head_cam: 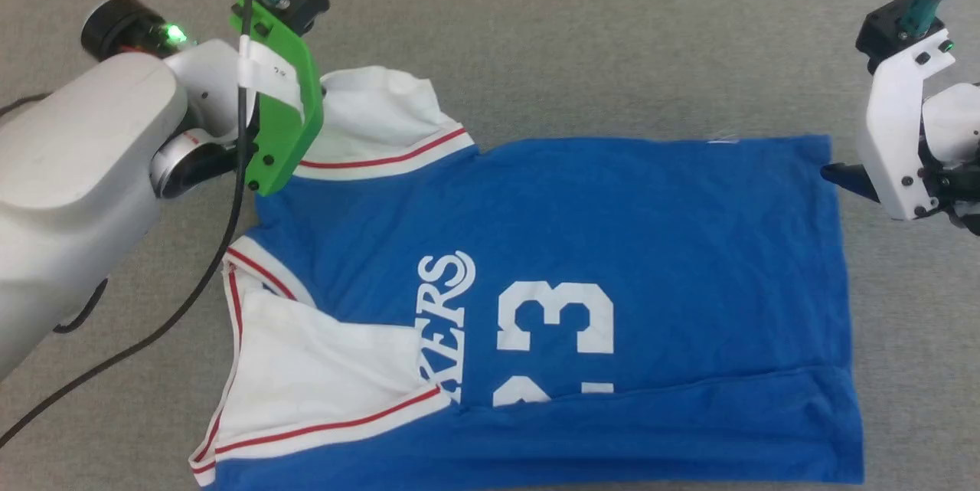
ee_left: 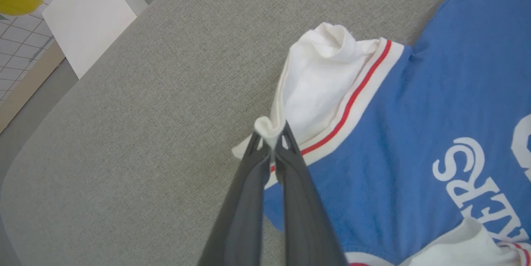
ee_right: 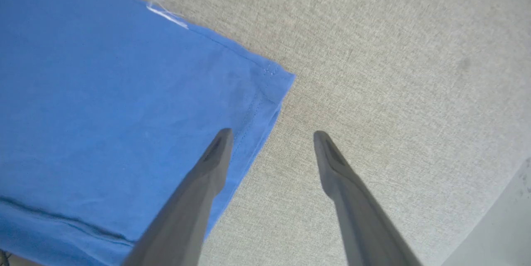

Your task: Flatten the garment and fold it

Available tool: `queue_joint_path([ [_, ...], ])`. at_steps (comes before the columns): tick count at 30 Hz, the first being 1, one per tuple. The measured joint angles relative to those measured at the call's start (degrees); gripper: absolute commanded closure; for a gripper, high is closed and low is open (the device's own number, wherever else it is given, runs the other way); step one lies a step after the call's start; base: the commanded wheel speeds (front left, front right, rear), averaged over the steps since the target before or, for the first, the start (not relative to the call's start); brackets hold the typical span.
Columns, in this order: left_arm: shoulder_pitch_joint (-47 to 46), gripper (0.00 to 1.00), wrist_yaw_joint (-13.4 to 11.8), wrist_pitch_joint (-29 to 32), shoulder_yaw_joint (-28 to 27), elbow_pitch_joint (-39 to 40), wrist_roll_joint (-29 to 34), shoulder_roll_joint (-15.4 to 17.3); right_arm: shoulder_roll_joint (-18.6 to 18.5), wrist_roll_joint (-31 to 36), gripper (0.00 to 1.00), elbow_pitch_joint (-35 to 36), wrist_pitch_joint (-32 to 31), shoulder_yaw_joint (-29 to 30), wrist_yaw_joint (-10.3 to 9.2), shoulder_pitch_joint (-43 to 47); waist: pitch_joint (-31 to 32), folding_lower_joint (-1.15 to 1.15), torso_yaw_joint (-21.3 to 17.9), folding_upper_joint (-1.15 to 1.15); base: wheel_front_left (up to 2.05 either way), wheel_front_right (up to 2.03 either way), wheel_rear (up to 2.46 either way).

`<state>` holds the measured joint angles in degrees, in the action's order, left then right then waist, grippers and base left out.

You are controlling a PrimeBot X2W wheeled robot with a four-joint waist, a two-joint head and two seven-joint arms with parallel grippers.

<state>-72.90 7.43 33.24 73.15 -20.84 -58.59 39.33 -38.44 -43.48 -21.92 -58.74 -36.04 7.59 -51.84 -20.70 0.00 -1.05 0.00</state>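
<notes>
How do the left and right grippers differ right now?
The left gripper is shut, pinching the edge of the white sleeve of the shirt; the right gripper is open and holds nothing. The left is at the sleeve end; the right is at the blue hem corner, one finger over cloth, one over the grey surface. Both have long dark fingers.

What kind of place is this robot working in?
Probably a robot lab or test room: the garment lies on a grey cloth-covered table, with a white sheet and grid-tiled floor beyond its edge.
</notes>
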Motion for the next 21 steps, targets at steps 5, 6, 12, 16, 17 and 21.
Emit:
queue_joint_path([
  [5, -1.30, 1.00, 0.00, -0.59, 0.07, -0.13, 0.22, -0.73, 3.33, 0.80, 0.00, -6.49, 1.94, 0.21, 0.00, -0.64, -2.23, 0.00, 1.33, 0.00, 0.00, 0.00, 0.00],
  [6, -1.45, 1.00, 0.00, -0.63, 0.07, -0.16, 0.23, -0.86, 3.69, 0.92, 0.00, -7.11, 2.58, -0.14, 0.00, -0.64, -2.60, 0.00, 1.52, 0.00, 0.00, 0.00, 0.00],
  [12, -2.04, 1.00, 0.00, -1.15, 0.10, -1.22, 0.65, -1.43, 3.18, -0.75, 0.00, -9.03, 7.37, -2.33, 0.03, -0.74, -5.14, 0.00, 2.90, 0.00, 0.00, 0.00, 0.00],
  [16, -1.87, 1.00, 0.00, -1.37, 0.12, -2.43, 0.65, -1.37, 3.04, -2.52, 1.00, -9.81, 10.02, -3.57, 0.02, -0.98, -4.79, 0.00, 2.64, 0.00, 0.00, 0.00, 0.00],
  [17, -1.69, 1.00, 0.00, -1.74, 0.12, -2.81, 0.62, -1.35, 3.04, -2.70, 1.00, -9.93, 11.12, -4.09, 0.01, -0.99, -4.49, 0.00, 2.51, 0.00, 0.00, 0.00, 0.00],
  [21, 0.00, 1.00, 0.00, -3.75, 0.10, -4.56, -0.02, -1.29, 3.37, -3.87, 1.00, -10.46, 14.73, -6.37, -0.03, -0.97, -2.86, 0.00, 1.96, 0.00, 0.00, 0.00, 0.00],
])
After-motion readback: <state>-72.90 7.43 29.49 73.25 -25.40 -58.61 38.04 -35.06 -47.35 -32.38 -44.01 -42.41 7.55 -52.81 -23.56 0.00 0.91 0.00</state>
